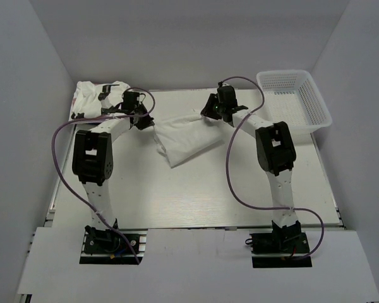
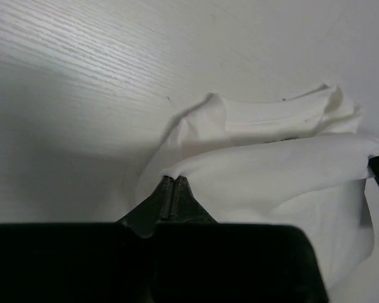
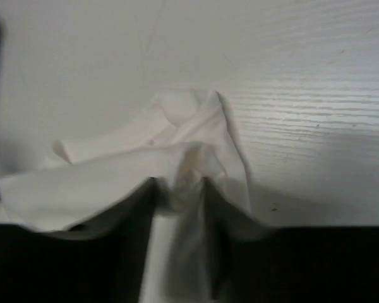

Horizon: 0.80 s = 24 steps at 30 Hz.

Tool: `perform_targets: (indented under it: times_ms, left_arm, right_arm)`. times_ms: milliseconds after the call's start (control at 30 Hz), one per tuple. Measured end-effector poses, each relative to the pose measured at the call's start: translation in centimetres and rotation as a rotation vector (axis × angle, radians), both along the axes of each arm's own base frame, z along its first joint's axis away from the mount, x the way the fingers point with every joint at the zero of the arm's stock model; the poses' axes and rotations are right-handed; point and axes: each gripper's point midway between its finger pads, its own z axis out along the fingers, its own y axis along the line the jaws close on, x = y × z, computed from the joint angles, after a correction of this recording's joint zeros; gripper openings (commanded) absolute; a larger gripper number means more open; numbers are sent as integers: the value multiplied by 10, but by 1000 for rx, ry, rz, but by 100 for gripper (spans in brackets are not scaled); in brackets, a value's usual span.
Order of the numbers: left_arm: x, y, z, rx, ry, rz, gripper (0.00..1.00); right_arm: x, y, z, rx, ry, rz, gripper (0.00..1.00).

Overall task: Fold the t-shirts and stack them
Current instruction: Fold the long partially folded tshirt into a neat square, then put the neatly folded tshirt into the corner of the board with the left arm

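A white t-shirt [image 1: 186, 137] lies partly folded on the table between the two arms. My left gripper [image 1: 150, 122] is at its left corner; in the left wrist view its jaws [image 2: 174, 179] are pressed together on the edge of the t-shirt [image 2: 271, 170]. At the shirt's far right corner is my right gripper [image 1: 210, 112]. Its jaws [image 3: 180, 184] stand apart in the right wrist view, with a loose bunched fold of the t-shirt [image 3: 114, 170] lying in the gap. More white t-shirts [image 1: 95, 96] sit in a heap at the back left.
A white plastic mesh basket [image 1: 318, 113] stands at the back right corner of the table. Purple cables loop from both arms. White walls close in the back and sides.
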Motion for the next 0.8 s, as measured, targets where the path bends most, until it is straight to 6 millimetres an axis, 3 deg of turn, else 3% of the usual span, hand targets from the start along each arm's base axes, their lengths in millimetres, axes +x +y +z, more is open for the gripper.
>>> perform_targets:
  times_ms: [33,100,133,167,333,467,600,700,800]
  left_arm:
    - [6,2,-5,4,9,10,0]
    - [16,7,-12,9,25,23,21]
    - [21,9,-14,10,32,29,76]
    - [25,12,-13,14,29,32,99]
    - [26,23,3,16,16,70,100]
    - [17,27,26,24,-20,78,100]
    - [6,2,71,-47,-132,-24,100]
    - [10,-22,77,-113,-174,-146,100]
    - [20,-44,50,-161,-136,-265,100]
  right_arm:
    - [4,3,-14,-1,10,22,74]
    - [8,10,-34,-3,25,93,82]
    - [10,12,-38,-2,22,123,84]
    - [12,16,-33,2,4,151,87]
    - [12,14,6,-40,-109,211,90]
    - [-16,3,51,-58,-180,224,90]
    - [-51,0,87,-23,-242,259,90]
    - [-70,9,89,40,-248,313,90]
    - [-89,20,59,95,-171,366,90]
